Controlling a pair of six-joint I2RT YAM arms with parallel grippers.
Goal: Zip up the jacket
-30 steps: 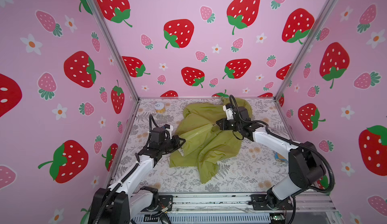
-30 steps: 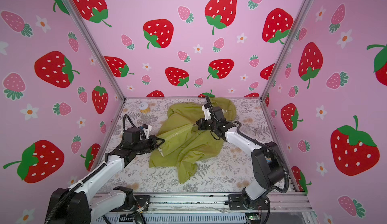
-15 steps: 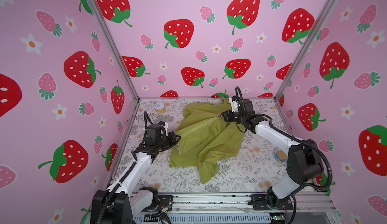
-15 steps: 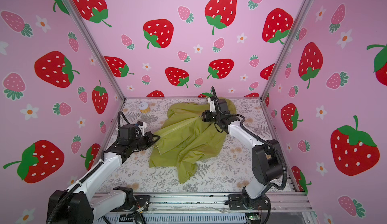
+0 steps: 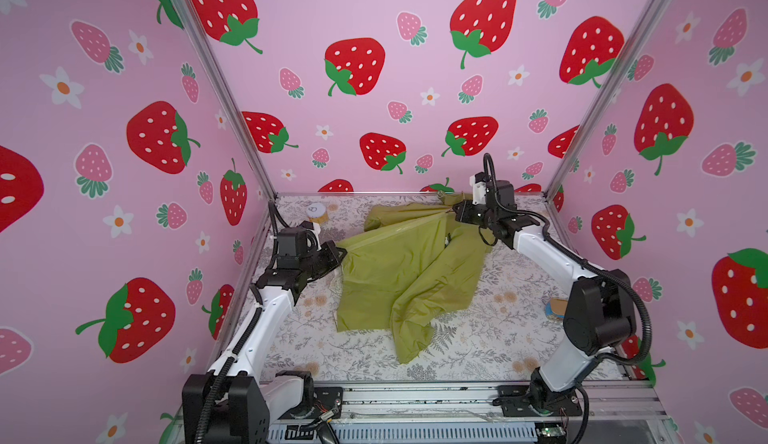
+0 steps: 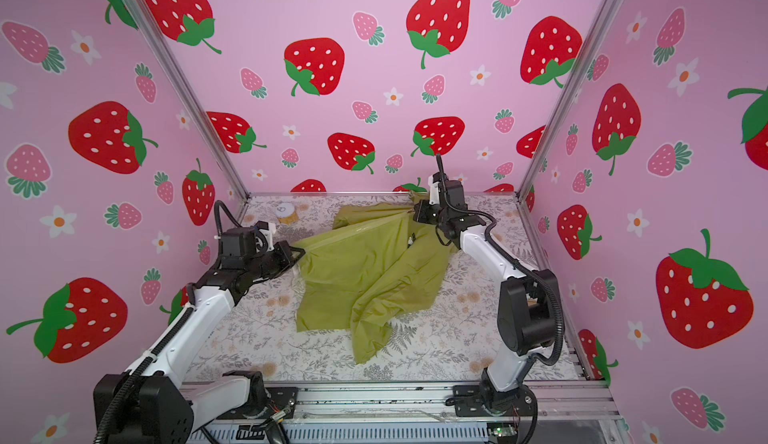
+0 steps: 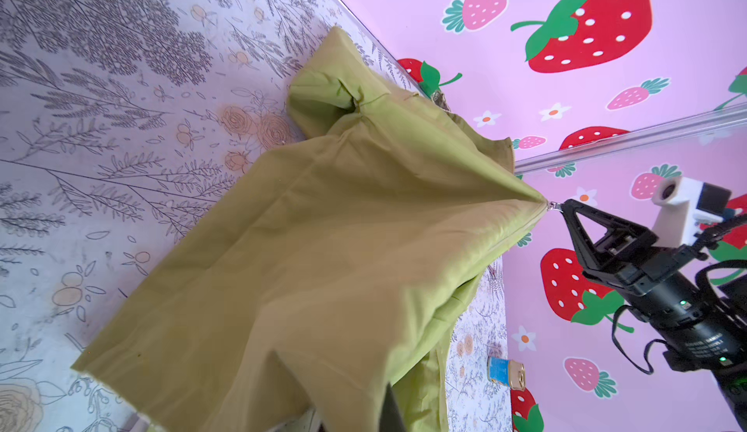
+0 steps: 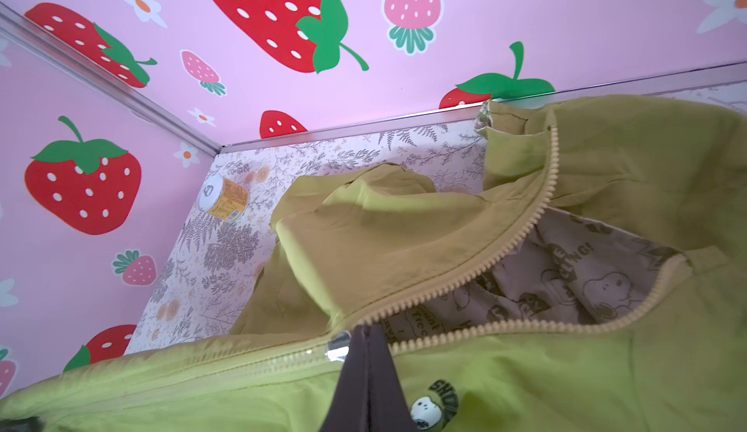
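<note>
White arms (image 5: 270,321), black joints (image 5: 598,317), black cables (image 5: 646,330)

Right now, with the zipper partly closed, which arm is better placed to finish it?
Right. The right hand is shut on the silver pull, with open teeth ahead of it. The left hand is shut on the jacket, anchoring its other end taut.

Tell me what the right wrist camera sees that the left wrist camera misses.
Only the right wrist view shows the zipper's open teeth, the cream cartoon lining between them, and a yellow can. Only the left wrist view shows the right gripper whole, from outside, and a blue tin. Both show the green jacket, its silver zipper pull pinched by that gripper, the flowered table and the strawberry walls.
</note>
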